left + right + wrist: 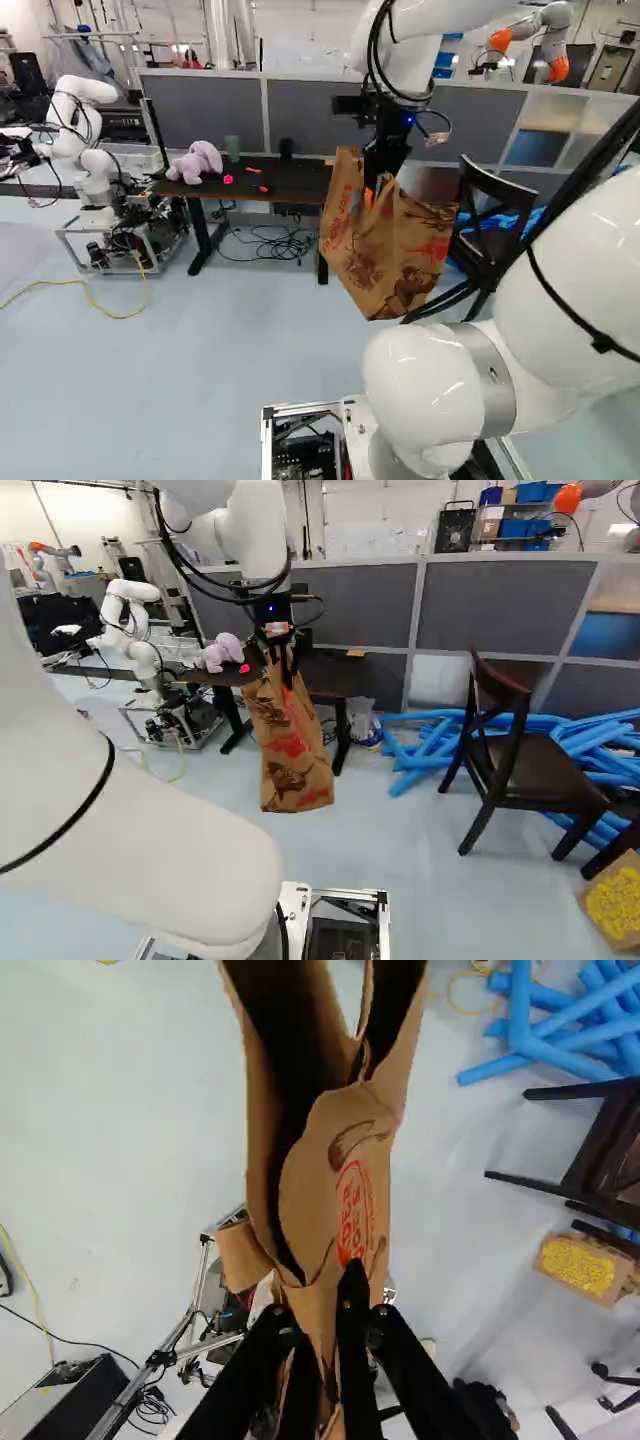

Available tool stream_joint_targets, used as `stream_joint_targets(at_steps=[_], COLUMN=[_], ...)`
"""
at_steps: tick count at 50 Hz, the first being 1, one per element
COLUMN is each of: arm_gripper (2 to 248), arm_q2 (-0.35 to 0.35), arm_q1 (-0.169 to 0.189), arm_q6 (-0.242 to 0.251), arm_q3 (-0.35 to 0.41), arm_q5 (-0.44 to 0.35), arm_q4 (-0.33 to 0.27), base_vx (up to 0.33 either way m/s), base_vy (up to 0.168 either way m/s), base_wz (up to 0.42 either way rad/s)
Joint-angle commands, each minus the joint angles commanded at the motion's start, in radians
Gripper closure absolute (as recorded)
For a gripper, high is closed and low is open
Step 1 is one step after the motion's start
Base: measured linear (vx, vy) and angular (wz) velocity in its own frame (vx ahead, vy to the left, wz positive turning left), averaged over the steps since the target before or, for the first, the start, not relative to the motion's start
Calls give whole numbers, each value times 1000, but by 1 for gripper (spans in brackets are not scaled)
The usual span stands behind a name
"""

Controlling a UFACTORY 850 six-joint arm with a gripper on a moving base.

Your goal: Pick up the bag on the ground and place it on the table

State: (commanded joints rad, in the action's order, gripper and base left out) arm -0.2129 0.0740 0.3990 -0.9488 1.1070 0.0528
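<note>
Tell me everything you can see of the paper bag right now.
The bag looks like brown paper, creased, with red and dark printing on its sides. Its mouth gapes, showing a shadowed inside; whatever may lie deeper is hidden. It hangs from the pincer, which is closed on its rim, and slants in the left base view. Both base views show it overlapping the dark table, but whether they touch I cannot tell.

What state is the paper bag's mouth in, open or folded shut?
Open. In the wrist view, the dark inside of the bag shows between its parted rims, though the gripper holds one edge.
</note>
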Motion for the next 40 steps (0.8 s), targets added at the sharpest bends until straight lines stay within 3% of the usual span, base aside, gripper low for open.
stream_joint_targets(at_steps=[40], arm_gripper=[229], arm_q2=[0], arm_q1=[0], arm_q6=[0], arm_q3=[0], arm_q5=[0], arm_q4=[0], base_vx=[177], base_vy=[-9], base_wz=[157])
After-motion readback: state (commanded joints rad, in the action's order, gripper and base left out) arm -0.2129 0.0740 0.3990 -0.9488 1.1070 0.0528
